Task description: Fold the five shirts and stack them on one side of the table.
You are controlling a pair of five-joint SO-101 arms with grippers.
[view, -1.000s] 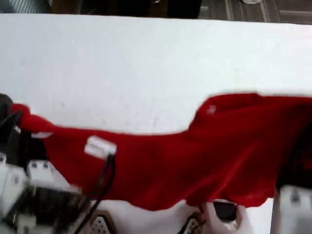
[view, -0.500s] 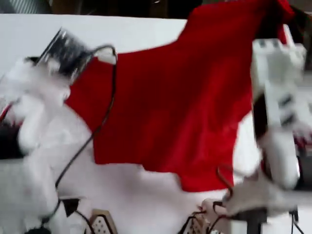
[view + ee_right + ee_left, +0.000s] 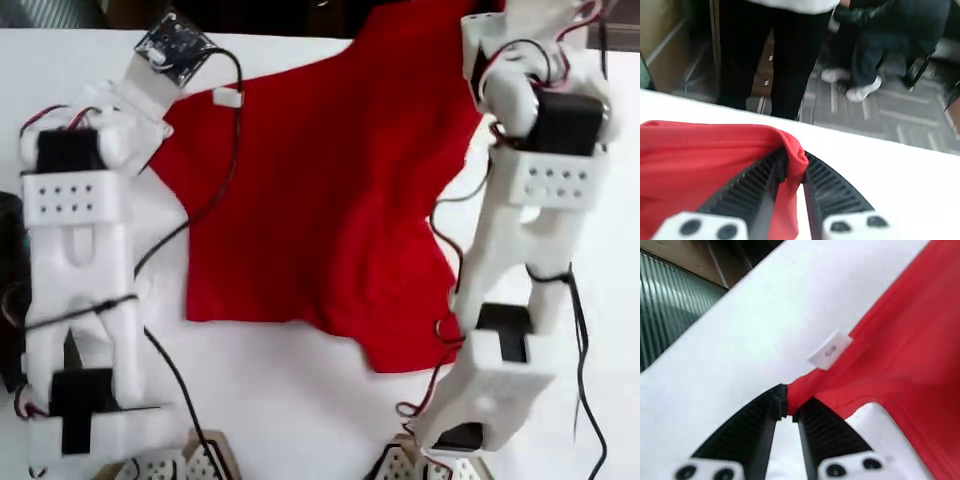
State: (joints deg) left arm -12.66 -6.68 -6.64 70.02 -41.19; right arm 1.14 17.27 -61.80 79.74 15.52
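My left gripper is clenched on 1 corner of the red shirt at 10 o'clock on the table. The shirt spreads over the middle. My right gripper pinches its edge at 1 o'clock.

A red shirt spreads over the middle of the white table, up to the frame's top edge. The left arm runs up the left side beside its white tag; the right arm flanks its right edge
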